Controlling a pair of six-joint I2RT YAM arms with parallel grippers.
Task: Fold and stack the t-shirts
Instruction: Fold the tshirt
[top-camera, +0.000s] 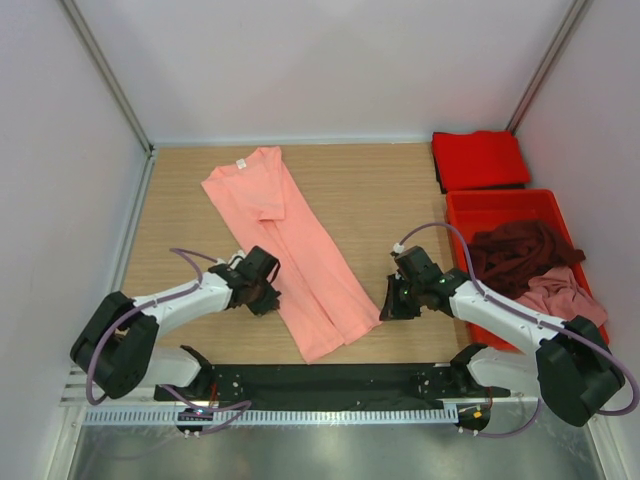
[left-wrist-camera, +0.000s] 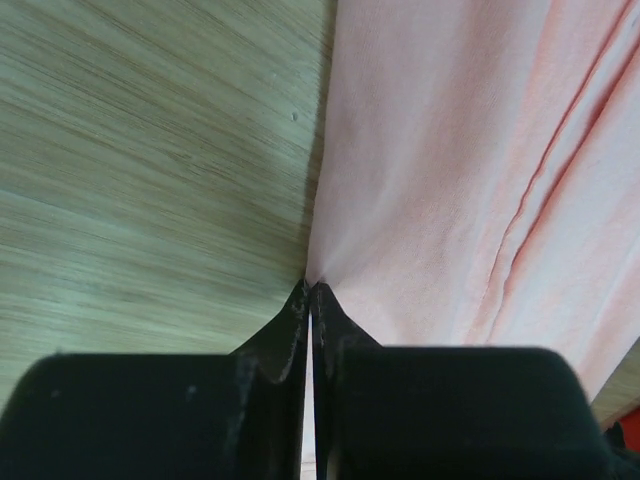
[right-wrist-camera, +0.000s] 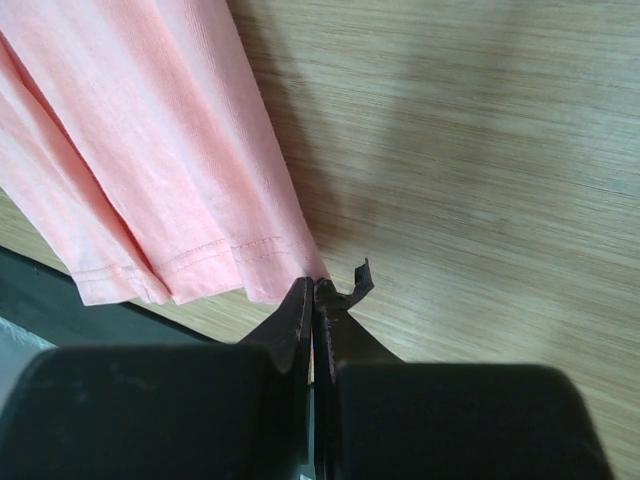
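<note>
A salmon-pink t-shirt (top-camera: 290, 250), folded into a long strip, lies slantwise on the wooden table (top-camera: 380, 190). My left gripper (top-camera: 268, 297) is shut on its left edge, and the cloth (left-wrist-camera: 430, 150) puckers at the closed tips (left-wrist-camera: 310, 288). My right gripper (top-camera: 388, 305) is shut on the strip's near right hem corner (right-wrist-camera: 290, 265), jaws pressed together (right-wrist-camera: 315, 285). A bright red t-shirt (top-camera: 480, 158) lies folded at the back right. A dark maroon t-shirt (top-camera: 520, 255) and a dusty pink one (top-camera: 560, 292) lie crumpled in the bin.
The rigid red plastic bin (top-camera: 455, 225) stands along the right side, close behind my right arm. A black strip (top-camera: 320, 380) runs along the table's near edge. White walls close in the left, back and right.
</note>
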